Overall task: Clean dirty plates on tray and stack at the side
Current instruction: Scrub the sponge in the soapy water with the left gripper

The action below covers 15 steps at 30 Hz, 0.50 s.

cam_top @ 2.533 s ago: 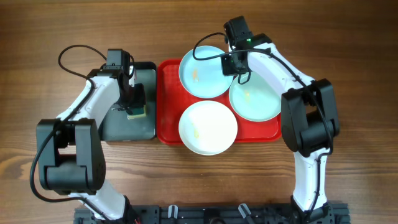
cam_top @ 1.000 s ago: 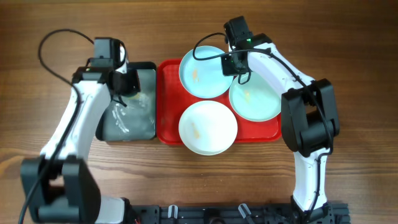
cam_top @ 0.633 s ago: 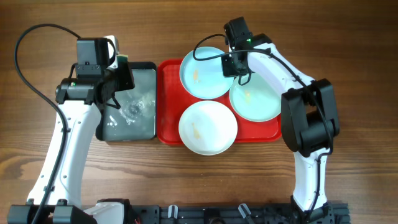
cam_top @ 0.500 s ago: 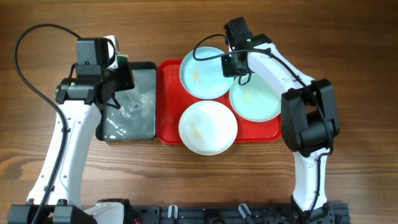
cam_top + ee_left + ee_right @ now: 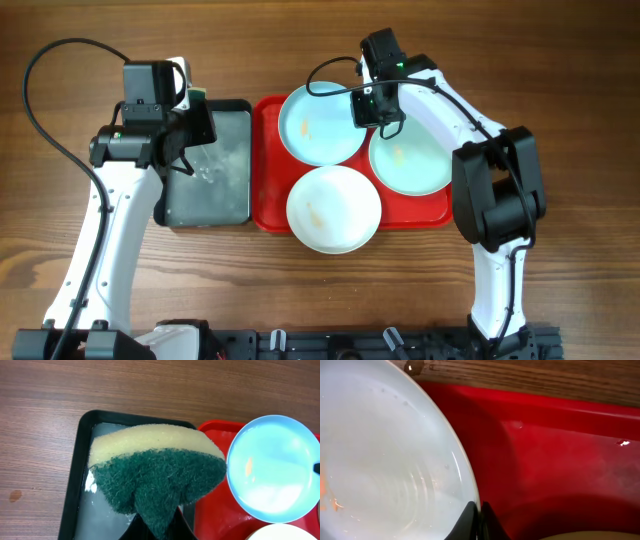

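Our left gripper (image 5: 156, 529) grasps a yellow-and-green sponge (image 5: 155, 472) above the black tray (image 5: 75, 485). Our right gripper (image 5: 479, 511) pinches the rim of the plate (image 5: 380, 460) nearest the table's far edge, on the red tray (image 5: 550, 455).

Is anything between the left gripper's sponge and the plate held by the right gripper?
Nothing visible stands between sponge and plate; only the low rims of black tray and red tray.

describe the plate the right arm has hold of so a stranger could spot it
Find the large flat red plastic tray. At its far left corner, nearest the black tray, sits a round shallow pale aqua plastic plate. Unlike the two other plates, its rim is pinched by the right tool.
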Each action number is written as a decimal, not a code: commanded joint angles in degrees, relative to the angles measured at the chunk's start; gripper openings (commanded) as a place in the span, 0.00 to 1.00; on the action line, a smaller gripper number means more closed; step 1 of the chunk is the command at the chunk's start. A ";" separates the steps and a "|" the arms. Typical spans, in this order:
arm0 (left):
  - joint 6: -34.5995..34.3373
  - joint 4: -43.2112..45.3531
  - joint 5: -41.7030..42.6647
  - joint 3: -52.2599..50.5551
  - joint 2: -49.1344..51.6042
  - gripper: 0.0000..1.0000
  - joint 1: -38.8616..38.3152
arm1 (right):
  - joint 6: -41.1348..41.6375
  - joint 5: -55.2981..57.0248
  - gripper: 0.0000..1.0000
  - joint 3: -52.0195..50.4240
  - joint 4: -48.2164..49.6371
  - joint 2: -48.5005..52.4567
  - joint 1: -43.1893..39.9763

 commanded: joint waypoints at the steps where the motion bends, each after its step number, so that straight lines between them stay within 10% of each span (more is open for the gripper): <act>1: 0.22 0.39 -0.55 0.83 -0.79 0.05 -0.20 | 1.97 -1.53 0.04 -0.22 -0.11 1.01 0.33; 15: 0.20 0.39 -0.52 0.83 1.86 0.07 -0.22 | 8.20 -1.53 0.04 -0.22 2.54 1.01 0.35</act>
